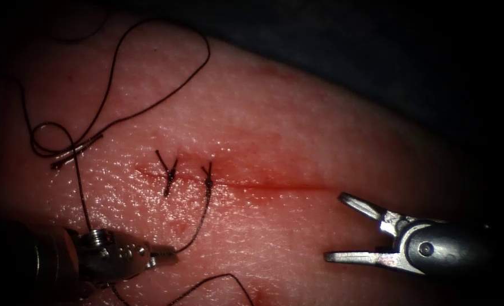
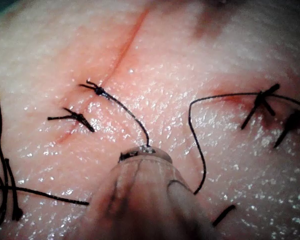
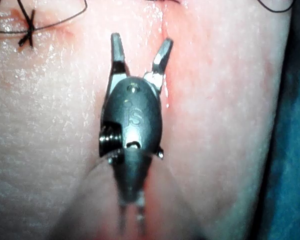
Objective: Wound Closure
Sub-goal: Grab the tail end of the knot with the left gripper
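Endoscope view: thread [image 1: 198, 224] between left fingers [image 1: 164, 255]

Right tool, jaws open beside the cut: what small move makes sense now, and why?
Probably bring the right tool, open and holding nothing, to the thread that the left tool holds, running from the second knot, to cut it. The needle lies on the tissue.

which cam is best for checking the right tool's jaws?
The right wrist view: the right tool is seen from close behind, both jaws spread wide, holding nothing, over the cut. The endoscope view shows the same tool side-on, jaws open, right of the stitches.
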Controlling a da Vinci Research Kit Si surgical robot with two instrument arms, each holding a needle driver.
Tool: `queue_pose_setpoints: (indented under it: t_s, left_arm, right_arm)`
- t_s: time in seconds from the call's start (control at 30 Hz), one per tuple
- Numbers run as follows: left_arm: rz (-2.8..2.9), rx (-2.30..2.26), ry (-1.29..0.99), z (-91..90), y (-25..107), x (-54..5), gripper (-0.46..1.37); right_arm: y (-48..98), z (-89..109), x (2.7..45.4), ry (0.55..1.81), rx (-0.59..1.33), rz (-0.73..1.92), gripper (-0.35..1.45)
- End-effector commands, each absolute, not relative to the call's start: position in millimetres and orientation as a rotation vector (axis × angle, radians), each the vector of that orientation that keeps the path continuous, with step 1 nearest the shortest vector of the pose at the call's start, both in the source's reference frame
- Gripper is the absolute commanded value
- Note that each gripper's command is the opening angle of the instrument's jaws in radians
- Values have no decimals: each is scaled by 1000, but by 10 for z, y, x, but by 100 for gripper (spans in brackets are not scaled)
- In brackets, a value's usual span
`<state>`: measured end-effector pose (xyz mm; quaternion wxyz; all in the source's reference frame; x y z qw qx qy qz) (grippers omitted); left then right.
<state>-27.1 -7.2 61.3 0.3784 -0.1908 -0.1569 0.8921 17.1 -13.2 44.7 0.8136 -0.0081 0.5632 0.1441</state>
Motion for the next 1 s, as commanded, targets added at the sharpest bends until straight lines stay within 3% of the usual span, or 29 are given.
queue_pose_setpoints:
  t_s: [0.03,0.37,1.0]
  left_arm:
    - [2275,-496,-396,611,-67,-271,-35]
    - [2261,-508,-373,597,-43,-277,-35]
    - [2264,-520,-349,556,-13,-287,-35]
  right_arm:
    - [-130,449,179,1208,-27,280,94]
    - [-124,466,241,1233,-88,122,95]
    - [-124,517,278,1267,-105,8,104]
